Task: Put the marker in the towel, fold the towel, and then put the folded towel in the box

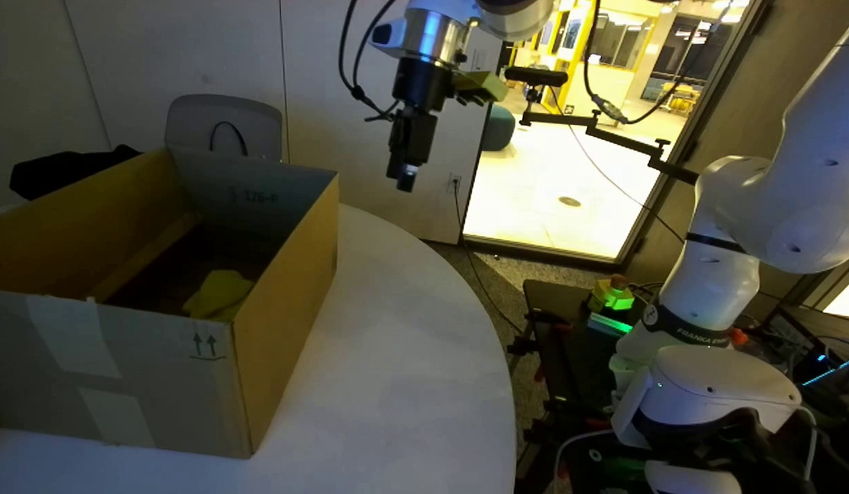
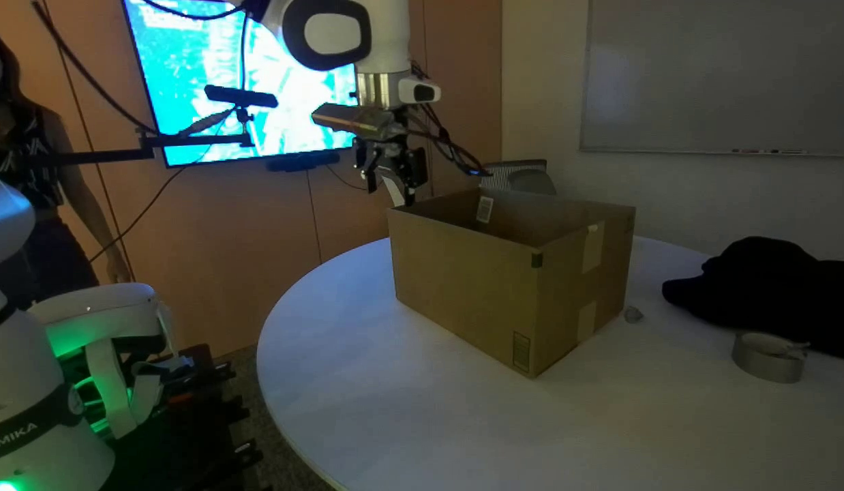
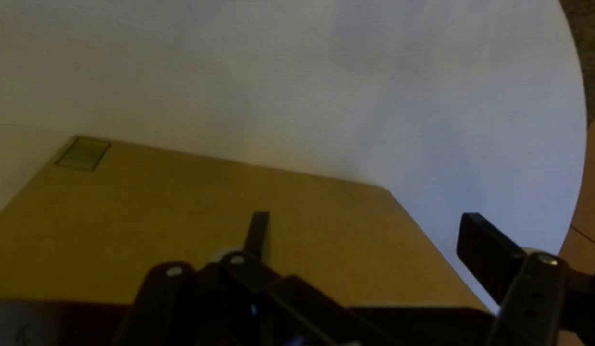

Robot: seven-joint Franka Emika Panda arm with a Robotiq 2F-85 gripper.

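The brown cardboard box [image 1: 171, 391] stands open on the table; it also shows in an exterior view [image 2: 463, 286] and in the wrist view [image 3: 220, 206]. The yellow-green towel [image 1: 219, 295] lies bunched on the box floor, near a corner. Box walls hide it in an exterior view, and it does not show in the wrist view. The marker is hidden or out of view. My gripper [image 1: 405, 180] is raised above and beside the box rim, apart from the towel; it also shows in an exterior view [image 2: 391, 189]. In the wrist view my gripper [image 3: 367, 230] has its fingers wide apart with nothing between them.
The box stands on a round white table [image 1: 404, 384]. A tape roll [image 2: 768, 358], a black cloth [image 2: 770, 293] and a small grey lump [image 2: 633, 314] lie beside the box. A grey chair [image 1: 225, 123] stands behind. A camera on a jointed mount [image 1: 536, 76] sticks out near the arm.
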